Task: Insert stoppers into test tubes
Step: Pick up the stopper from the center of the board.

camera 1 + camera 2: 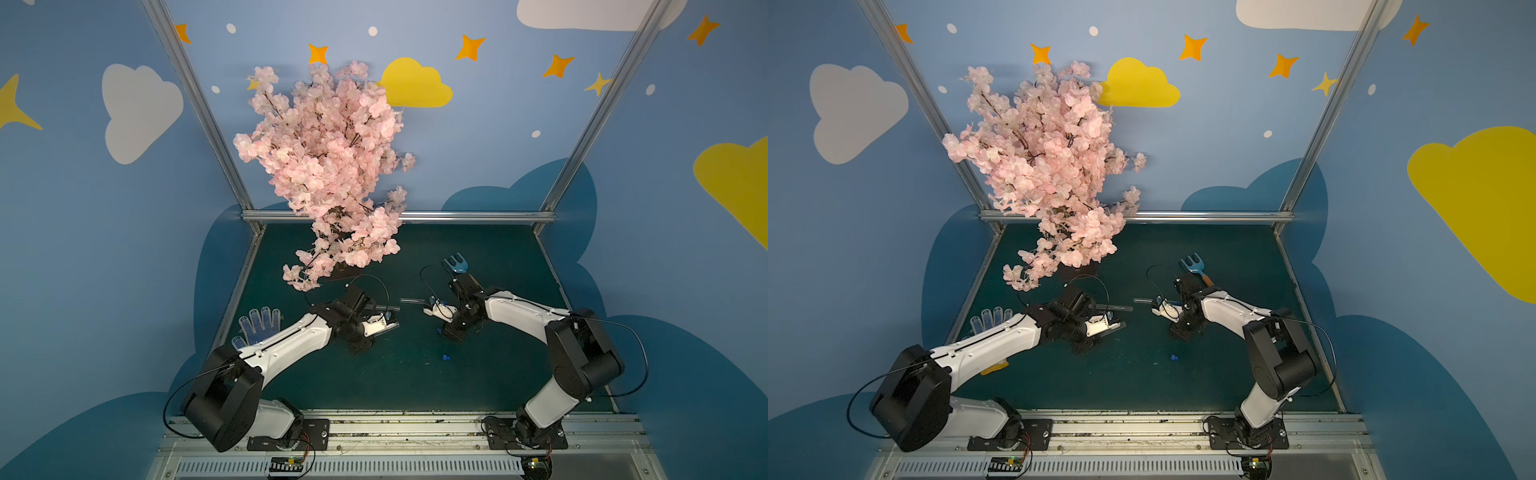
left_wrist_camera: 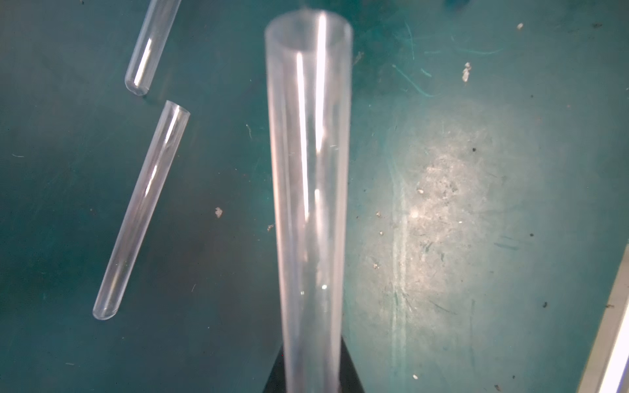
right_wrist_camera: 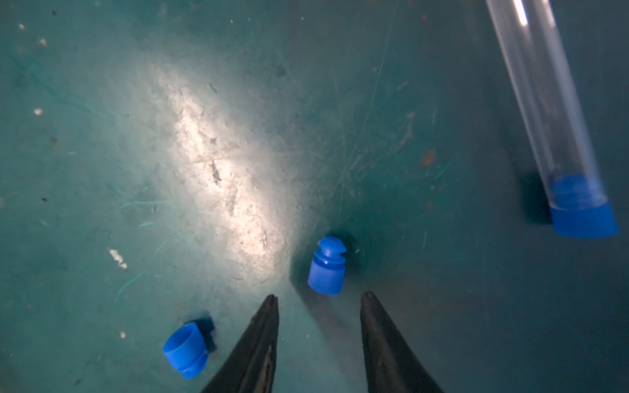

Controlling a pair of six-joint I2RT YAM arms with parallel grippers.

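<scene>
here, in the left wrist view, the left gripper [image 2: 313,374] is clamped shut on the held tube [image 2: 309,204], which runs away from the camera, its open mouth at the far end and empty. beside it on the green mat [image 2: 493,85], the open tube [image 2: 143,211] and the stoppered tube [image 2: 149,47] lie nearly end to end, a small gap between them; the latter's mouth is cut off by the frame edge.

in the right wrist view, the right gripper [image 3: 320,301] has its black fingers [image 3: 262,347] spread, nothing between them. the standing stopper [image 3: 326,268] sits on the mat just ahead of the tips, seemingly on its wide end, untouched. the tipped stopper [image 3: 186,350] lies on its side just beside one finger. well apart, the stoppered tube [image 3: 544,102] carries the inserted stopper [image 3: 583,214] in its mouth.

in both top views the grippers face each other at lower centre, apart, with the open tube [image 1: 384,308] and stoppered tube [image 1: 413,300] in a line just above them. in a top view the standing stopper [image 1: 438,330] is a blue speck against the right gripper, the tipped stopper [image 1: 446,356] a little lower. a pink blossom tree [image 1: 328,166] fills the upper centre, a blue rake [image 1: 455,264] lies above the right arm [image 1: 519,309], and a dotted glove [image 1: 259,324] lies at the left beside the left arm [image 1: 291,336].
</scene>
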